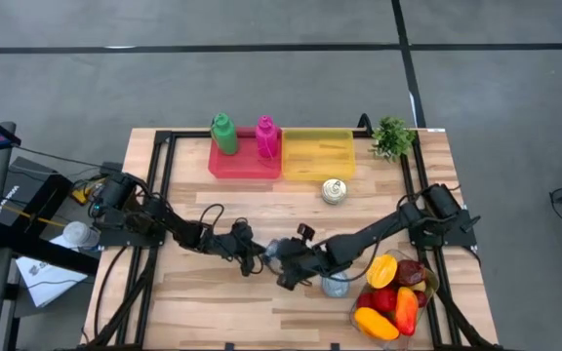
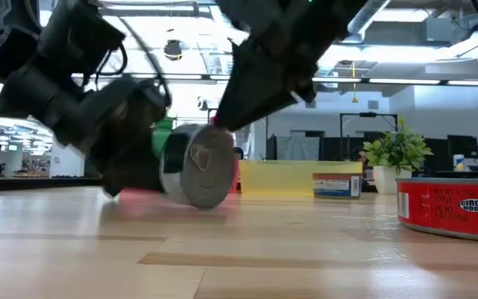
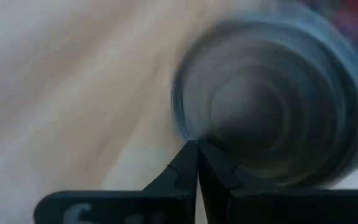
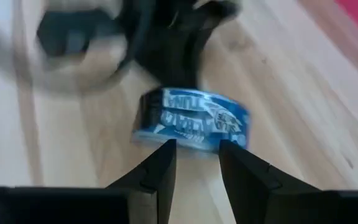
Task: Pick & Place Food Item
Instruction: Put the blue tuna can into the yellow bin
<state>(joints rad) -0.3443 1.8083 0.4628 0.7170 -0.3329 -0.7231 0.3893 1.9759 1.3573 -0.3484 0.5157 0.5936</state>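
Tuna can (image 4: 191,121) stood tipped on its rim mid-tabletop (image 1: 261,302); left hand (image 3: 197,163), clenched, propped it at nine o'clock so the half-open right hand (image 4: 196,163) could straddle it.

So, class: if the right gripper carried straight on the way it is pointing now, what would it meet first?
The right gripper points at the blue-labelled can, so that comes first. Just behind it sits the left gripper, fingers shut, though the depth between them is hard to judge.
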